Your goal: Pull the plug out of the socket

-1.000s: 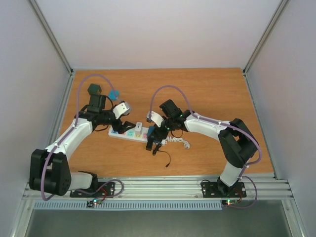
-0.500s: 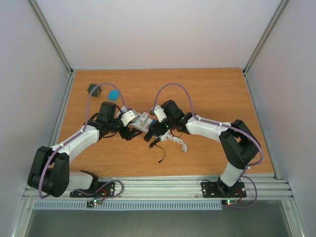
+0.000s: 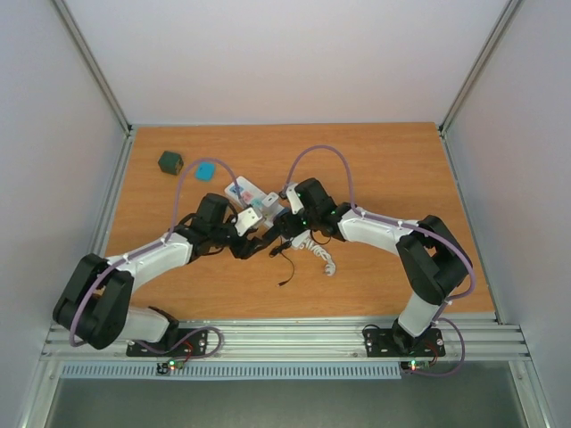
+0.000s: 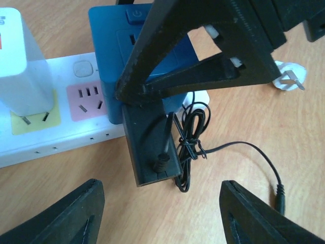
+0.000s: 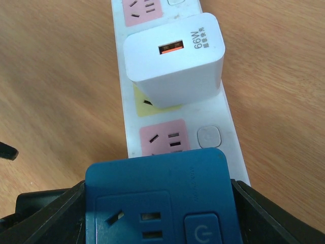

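The socket [image 4: 51,137] is a white strip with pastel panels, lying askew mid-table [image 3: 243,192]. A blue plug [image 5: 157,198] sits at its end, and my right gripper [image 5: 157,216] is shut on it, one finger against each side. A white charger [image 5: 175,61] stands two panels further along. From beside the blue plug [image 4: 109,66] a black adapter [image 4: 150,142] with a thin bundled cord [image 4: 190,142] points toward my left gripper [image 4: 162,218]. That gripper is open just short of the adapter, with only bare table between its fingers. Whether the adapter sits in the socket is hidden.
The strip's curly white cord [image 3: 317,250] and its pronged end [image 4: 289,79] lie on the table right of the grippers. A thin black cable [image 3: 285,267] trails toward the near edge. A dark green cube [image 3: 170,162] and a small blue piece [image 3: 205,169] rest at the back left.
The strip has swung round, its far end now toward the back. My left arm has moved right to the near side of the black adapter, its jaws narrower. My right gripper stays on the blue plug.
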You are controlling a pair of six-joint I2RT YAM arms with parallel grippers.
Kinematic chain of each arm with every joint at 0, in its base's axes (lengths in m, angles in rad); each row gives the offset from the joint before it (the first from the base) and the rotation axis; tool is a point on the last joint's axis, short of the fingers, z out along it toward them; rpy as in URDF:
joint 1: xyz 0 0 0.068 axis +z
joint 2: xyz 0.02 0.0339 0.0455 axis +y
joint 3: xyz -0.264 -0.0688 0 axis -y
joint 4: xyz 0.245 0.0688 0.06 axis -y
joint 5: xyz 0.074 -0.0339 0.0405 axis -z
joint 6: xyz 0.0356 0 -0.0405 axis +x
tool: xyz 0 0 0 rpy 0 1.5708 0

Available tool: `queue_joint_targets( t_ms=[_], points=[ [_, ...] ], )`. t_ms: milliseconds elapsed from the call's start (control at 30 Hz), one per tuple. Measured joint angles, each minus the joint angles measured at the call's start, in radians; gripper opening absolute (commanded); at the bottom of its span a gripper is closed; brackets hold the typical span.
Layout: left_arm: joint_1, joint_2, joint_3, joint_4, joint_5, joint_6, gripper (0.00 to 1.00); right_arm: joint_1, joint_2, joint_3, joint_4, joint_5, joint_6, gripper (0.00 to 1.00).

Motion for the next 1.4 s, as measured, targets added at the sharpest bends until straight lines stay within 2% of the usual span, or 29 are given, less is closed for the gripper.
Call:
queue_joint_targets(
  t_ms=[100,333,533,767,1033,1200,1400],
  points=[
    [-0.007,0.02,0.0,0.04,-0.029,-0.027,0.56,-0.006,0.0,-0.001,0.004,0.0,0.01,0.36],
    [-0.023,0.116,0.048,0.059,-0.08,-0.082,0.51,-0.014,0.0,-0.002,0.009,0.011,0.021,0.33],
    [-0.07,0.127,0.054,0.062,-0.135,-0.111,0.48,-0.022,0.0,-0.006,0.016,0.012,0.025,0.32],
    [-0.117,0.189,0.086,0.076,-0.193,-0.137,0.36,-0.022,0.0,-0.007,0.018,0.012,0.024,0.31],
    [-0.118,0.2,0.092,0.091,-0.222,-0.135,0.16,-0.026,0.0,-0.014,0.035,0.019,0.023,0.31],
    [-0.118,0.197,0.092,0.088,-0.226,-0.134,0.09,-0.026,0.0,-0.018,0.04,0.02,0.022,0.3],
    [-0.118,0.187,0.09,0.08,-0.233,-0.127,0.05,-0.026,0.0,-0.021,0.049,0.017,0.024,0.28]
  ],
)
